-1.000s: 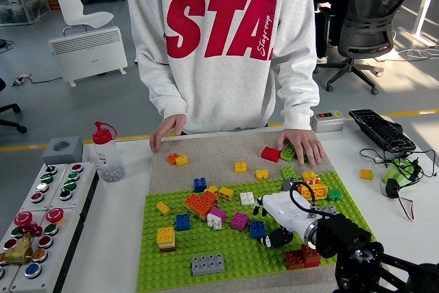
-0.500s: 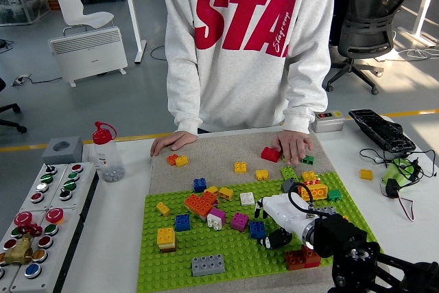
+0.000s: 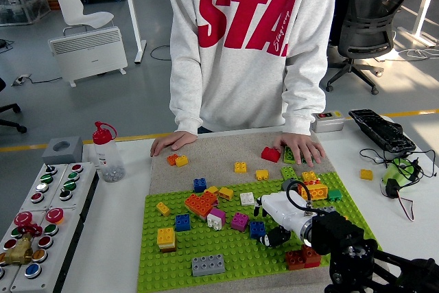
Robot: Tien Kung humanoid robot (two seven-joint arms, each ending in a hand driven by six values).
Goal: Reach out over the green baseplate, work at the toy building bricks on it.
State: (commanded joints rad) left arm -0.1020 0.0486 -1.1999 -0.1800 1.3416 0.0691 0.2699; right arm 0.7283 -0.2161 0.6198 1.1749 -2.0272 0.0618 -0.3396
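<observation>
The green baseplate point(image 3: 226, 252) lies in the lower centre of the frame on a beige mat point(image 3: 219, 149), which rests on the white table point(image 3: 116, 238). Loose toy bricks are scattered over the plate: an orange cluster point(image 3: 199, 204) left of centre, a blue brick point(image 3: 182, 222) below it, a yellow-topped stack point(image 3: 166, 238) toward the lower left, a grey brick point(image 3: 208, 264) near the bottom edge, a magenta brick point(image 3: 239, 221) at centre.

The right hand point(image 3: 276, 216), white-shelled on a black arm, enters from the lower right corner and sits low over the plate, right of centre. Its dark fingertips point(image 3: 276, 238) curl downward just beside a second blue brick point(image 3: 257, 229); whether they grip anything cannot be told from this angle. A dark red brick point(image 3: 302, 259) lies just below the wrist.

At the top of the frame a person in a pale grey sweatshirt stands at the far side. One hand point(image 3: 171, 143) rests flat on the mat's upper left edge, near an orange and yellow pair point(image 3: 177, 160). The other hand point(image 3: 300, 147) rests at the upper right, touching a green brick point(image 3: 291, 154), beside a red brick point(image 3: 270, 154).

A button console point(image 3: 41, 217) occupies the lower left; a red-capped bottle point(image 3: 107, 152) stands above it.
</observation>
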